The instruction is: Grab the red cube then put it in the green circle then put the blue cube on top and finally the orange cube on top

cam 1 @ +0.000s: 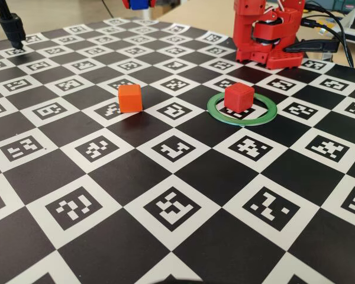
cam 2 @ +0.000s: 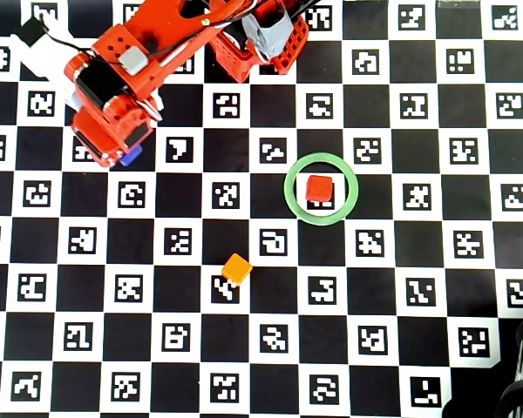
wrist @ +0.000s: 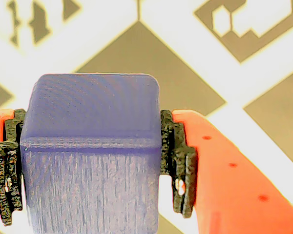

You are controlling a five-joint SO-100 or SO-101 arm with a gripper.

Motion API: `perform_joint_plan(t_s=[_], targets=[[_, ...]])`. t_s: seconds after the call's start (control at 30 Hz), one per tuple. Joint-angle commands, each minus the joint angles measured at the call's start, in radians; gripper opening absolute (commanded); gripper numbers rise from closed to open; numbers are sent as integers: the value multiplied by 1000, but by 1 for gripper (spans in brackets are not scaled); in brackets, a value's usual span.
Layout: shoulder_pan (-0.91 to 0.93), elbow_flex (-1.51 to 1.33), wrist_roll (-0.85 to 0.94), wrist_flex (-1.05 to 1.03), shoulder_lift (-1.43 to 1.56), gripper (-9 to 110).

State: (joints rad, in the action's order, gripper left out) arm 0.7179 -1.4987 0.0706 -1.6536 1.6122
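Tool (wrist: 90, 165) clamped on the blue cube (wrist: 90, 146), lifted at ten o'clock from the green circle (cam 2: 321, 189). Best carried level, centred over the red cube (cam 2: 319, 187) inside, then lowered square.

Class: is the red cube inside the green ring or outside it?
Inside. The overhead view shows the red cube within the green ring, checkerboard visible around it; the fixed view agrees.

surface: checkerboard table (cam 1: 183, 177); on it: green circle (cam 1: 216, 111); red cube (cam 1: 239, 97); orange cube (cam 1: 130, 97)
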Motion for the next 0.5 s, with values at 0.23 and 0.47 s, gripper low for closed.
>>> perform_joint_plan(t_s=[0.23, 0.47], targets=[[-307, 97, -51, -51, 138, 8], [-514, 100, -127, -63, 164, 8]])
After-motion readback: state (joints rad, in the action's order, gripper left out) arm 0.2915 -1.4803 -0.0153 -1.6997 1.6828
